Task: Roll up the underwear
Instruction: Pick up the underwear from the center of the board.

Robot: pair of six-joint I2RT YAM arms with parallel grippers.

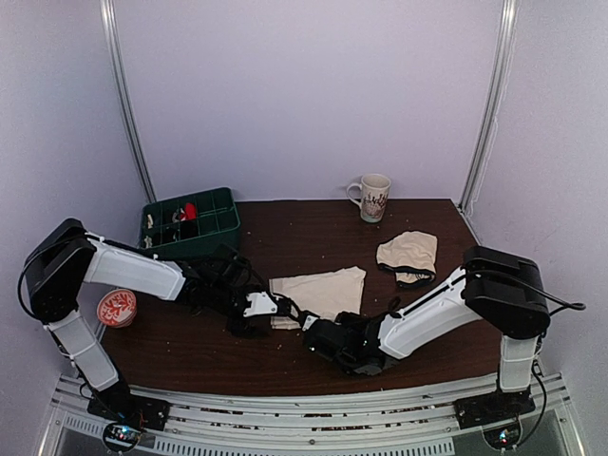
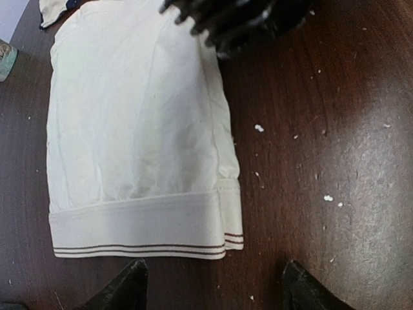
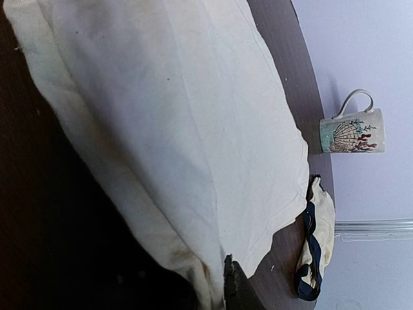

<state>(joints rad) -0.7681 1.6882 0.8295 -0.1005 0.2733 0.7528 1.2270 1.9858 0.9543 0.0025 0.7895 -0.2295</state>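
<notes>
The cream underwear (image 1: 323,290) lies spread mid-table, its brown-striped waistband folded over at the near left end (image 2: 139,223). My left gripper (image 1: 261,306) hovers just short of that band. It is open, its two dark fingertips (image 2: 122,290) wide apart with only bare table between them (image 2: 213,290). My right gripper (image 1: 318,328) is at the cloth's near edge and shows dark at the top of the left wrist view (image 2: 239,19). In the right wrist view the underwear (image 3: 174,129) bunches against one finger (image 3: 235,287), the jaws still slightly open.
A second cream garment with dark trim (image 1: 408,255) lies back right. A patterned mug (image 1: 372,197) stands by the rear wall. A green divided bin (image 1: 190,223) sits back left, and a red-and-white round tin (image 1: 117,307) lies at the left edge.
</notes>
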